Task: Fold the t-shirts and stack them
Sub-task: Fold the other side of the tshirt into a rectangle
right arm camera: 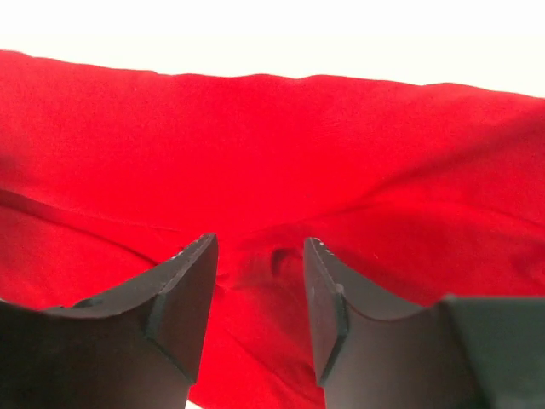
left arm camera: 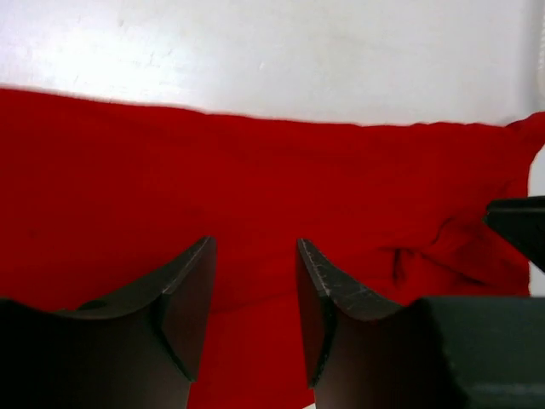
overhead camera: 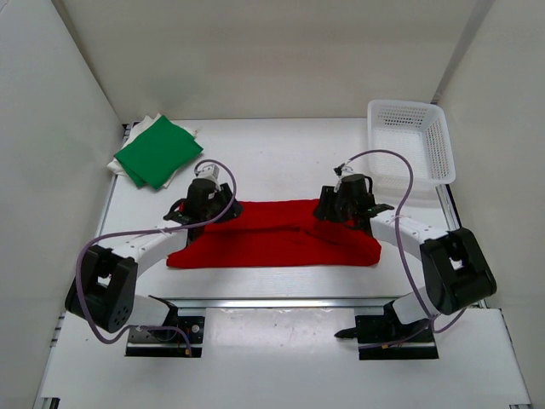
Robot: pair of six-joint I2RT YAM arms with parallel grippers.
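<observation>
1. Near edge of table: both arm bases sit side by side, arms reaching fwd toward the middle.
2. Mid-table: red t-shirt lies flat as a long band running L–R, with a soft ridge along its length. Its right end is lumpier, w/ wrinkles.
3. Left tool is at the band's far edge, near the left end. Jaws are apart, nothing clamped. In the left wrist view red cloth shows through the gap btw the fingers. Can't tell if the tips touch the cloth.
4. Right tool is at the far edge, near the right end. Jaws are apart, nothing clamped. The right wrist view shows a small pucker of red cloth just beyond the gap. Contact w/ the cloth can't be told.
5. Far left corner: green t-shirt, folded to a rough square and turned diagonally, lies on top of a white t-shirt. Only the white one's edges peek out. This stack is well apart from the red t-shirt.
6. Far right corner: white lattice basket, upright, apart from all three shirts.
</observation>
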